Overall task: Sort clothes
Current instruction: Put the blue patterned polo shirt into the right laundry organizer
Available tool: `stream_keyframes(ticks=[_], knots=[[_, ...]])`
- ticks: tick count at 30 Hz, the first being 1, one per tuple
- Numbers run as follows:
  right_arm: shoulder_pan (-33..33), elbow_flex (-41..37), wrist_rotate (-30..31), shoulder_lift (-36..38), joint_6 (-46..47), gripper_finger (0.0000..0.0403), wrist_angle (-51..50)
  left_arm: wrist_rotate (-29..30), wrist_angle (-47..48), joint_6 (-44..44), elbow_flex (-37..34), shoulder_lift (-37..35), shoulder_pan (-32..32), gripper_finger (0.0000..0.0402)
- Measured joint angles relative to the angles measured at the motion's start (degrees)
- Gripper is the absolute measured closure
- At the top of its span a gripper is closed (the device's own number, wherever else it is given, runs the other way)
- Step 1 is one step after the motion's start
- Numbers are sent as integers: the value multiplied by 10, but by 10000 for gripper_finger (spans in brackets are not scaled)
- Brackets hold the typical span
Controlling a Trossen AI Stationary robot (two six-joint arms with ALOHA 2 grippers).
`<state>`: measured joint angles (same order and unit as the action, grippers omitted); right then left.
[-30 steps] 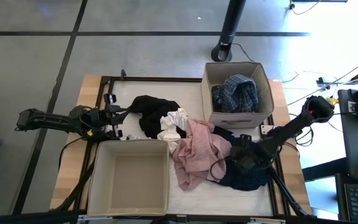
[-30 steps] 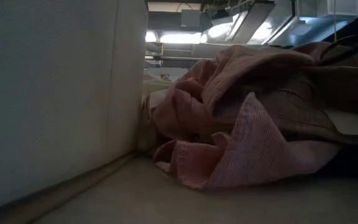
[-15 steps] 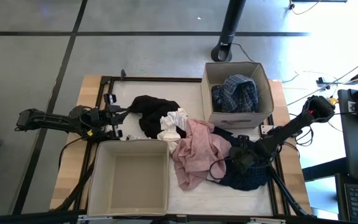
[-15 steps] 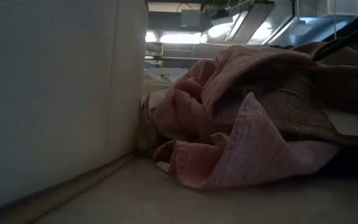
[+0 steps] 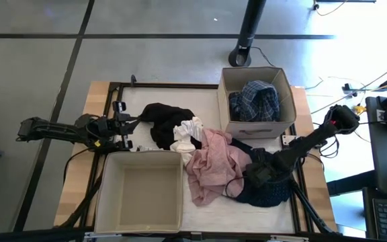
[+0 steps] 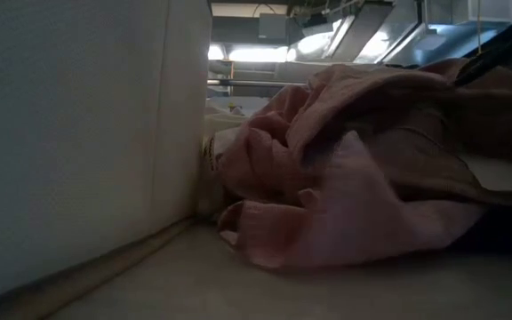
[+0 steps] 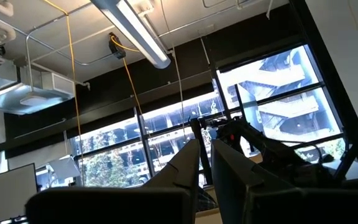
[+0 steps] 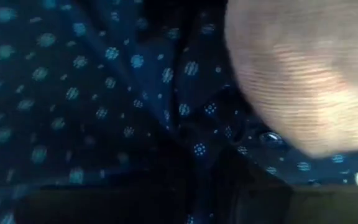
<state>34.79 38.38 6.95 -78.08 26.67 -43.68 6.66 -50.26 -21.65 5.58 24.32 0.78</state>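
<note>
The left hand (image 5: 134, 124) has not moved since the earlier frame: it rests at the worktop's (image 5: 106, 94) left edge, fingers pressed together on nothing, its tips just beside the black garment (image 5: 163, 121). In the left wrist view its camera looks up at a ceiling and windows. Below it, the near box (image 5: 142, 191) stands open with its beige lining bare.

The black garment lies bunched at the back left of the worktop, with a small white piece (image 5: 188, 133) crumpled against its right side. Next to that the pink garment (image 5: 210, 161) spreads in loose folds toward the near edge. In the low view its folds (image 6: 345, 204) have shifted a little since a second ago, the lower hem now smoother and pulled in.

The right hand (image 5: 255, 176) has slid slightly toward the near edge, and its fingers, spread a second ago, have drawn together. It sits buried where the pink garment overlaps the navy dotted piece (image 5: 267, 189). Whether it is pinching fabric I cannot tell; the right wrist view shows only dotted navy cloth (image 8: 104, 93) and a pink fold pressed close to the lens.

At the far right, the blue plaid shirt (image 5: 254, 101) is heaped inside the far box (image 5: 284, 84).
</note>
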Motion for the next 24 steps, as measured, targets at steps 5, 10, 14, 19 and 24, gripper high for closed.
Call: stream_keyframes(ticks=[5, 10, 14, 19, 24], knots=[[0, 75, -10, 2, -30, 366, -77, 0, -2, 1, 0, 0, 0, 370], [1, 159, 20, 3, -35, 366, -180, 0, -2, -1, 0, 0, 0, 370], [1, 235, 113, 3, -42, 366, -272, 0, -2, -2, 0, 0, 0, 370], [1, 322, 223, 5, -46, 366, -358, 0, -2, -2, 0, 0, 0, 370], [1, 394, 307, 5, -47, 366, -425, 0, -2, -10, 0, 0, 0, 370]])
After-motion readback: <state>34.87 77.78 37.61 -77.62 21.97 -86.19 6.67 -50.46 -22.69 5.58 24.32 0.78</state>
